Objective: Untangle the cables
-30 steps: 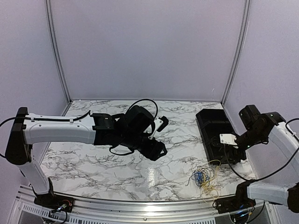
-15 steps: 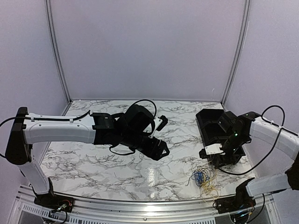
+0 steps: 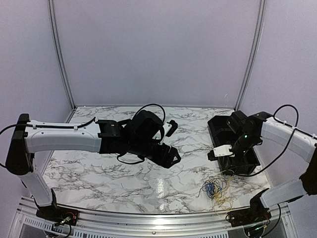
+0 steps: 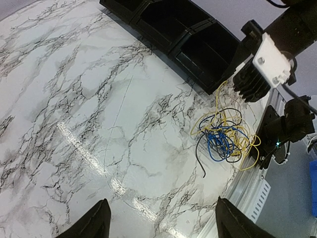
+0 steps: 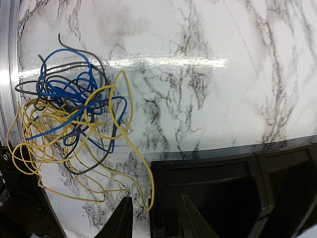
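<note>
- The cables [image 3: 216, 190] sit in 1 loose clump of yellow, blue and black wire near the front-right edge of the bench [image 3: 99, 173], just in front of the near end of the black tray [image 3: 220, 125]. They're all knotted together, so I'd say the untangling has barely started.
- The right arm's fingers [image 5: 122, 220] are partly open with a clear gap, and they have hold of nothing. They hover over the tray's near corner.
- The left arm's fingers [image 4: 97, 224] are spread wide and empty, out over the middle of the bench and well apart from the clump.
- The bit that matters is that the right arm is by far the nearer one. From its wrist camera the clump lies off to the left of the fingers, not under them.
- The clump itself is roundish with no real long axis, but 1 yellow strand [image 5: 130, 148] trails out of it toward the tray and ends about between the 2 fingertips. It's hard to say whether that end rests on the bench or against the tray wall.
- My guess is that the strand is the easy handle. The fingers would need to drop and close across it, while the left arm has a long reach to pin the rest.
</note>
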{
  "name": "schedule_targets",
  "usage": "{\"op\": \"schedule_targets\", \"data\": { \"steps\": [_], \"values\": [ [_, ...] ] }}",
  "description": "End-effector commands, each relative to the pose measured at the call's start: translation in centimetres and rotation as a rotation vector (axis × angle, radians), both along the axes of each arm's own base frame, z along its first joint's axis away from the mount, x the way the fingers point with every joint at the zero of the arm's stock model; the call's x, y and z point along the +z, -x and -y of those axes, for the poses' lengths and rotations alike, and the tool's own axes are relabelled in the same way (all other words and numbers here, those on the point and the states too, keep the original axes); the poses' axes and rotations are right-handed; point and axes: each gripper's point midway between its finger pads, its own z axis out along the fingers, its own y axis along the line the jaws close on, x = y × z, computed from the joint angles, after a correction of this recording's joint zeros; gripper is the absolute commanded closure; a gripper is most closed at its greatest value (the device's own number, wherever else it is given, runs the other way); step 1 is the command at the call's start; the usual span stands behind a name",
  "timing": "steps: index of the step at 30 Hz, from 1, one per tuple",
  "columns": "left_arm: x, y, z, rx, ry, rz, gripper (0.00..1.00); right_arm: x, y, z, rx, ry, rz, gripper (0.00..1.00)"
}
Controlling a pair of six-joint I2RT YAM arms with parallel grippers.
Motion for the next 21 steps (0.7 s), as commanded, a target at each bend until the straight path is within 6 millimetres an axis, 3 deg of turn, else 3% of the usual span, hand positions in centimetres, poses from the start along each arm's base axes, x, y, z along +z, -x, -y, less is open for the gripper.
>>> {"op": "schedule_targets", "data": {
  "steps": [1, 9, 15, 21],
  "values": [
    [0.1, -0.2, 0.1, 0.010, 0.018, 0.013, 0.24, 3.4, -0.8, -1.0, 0.051, -0.036, 0.047, 0.68],
    [0.3, -0.1, 0.0, 0.007, 0.028, 0.010, 0.25, 0.0, -1.0, -0.6, 0.062, 0.009, 0.001, 0.67],
    [0.5, 0.0, -0.6, 0.016, 0.031, 0.013, 0.25, -1.5, -0.8, -0.5, 0.072, 0.023, -0.026, 0.56],
    [0.5, -0.5, -1.0, 0.050, 0.030, 0.031, 0.25, -3.2, -0.8, -0.2, 0.064, 0.043, -0.038, 0.57]
  ]
}}
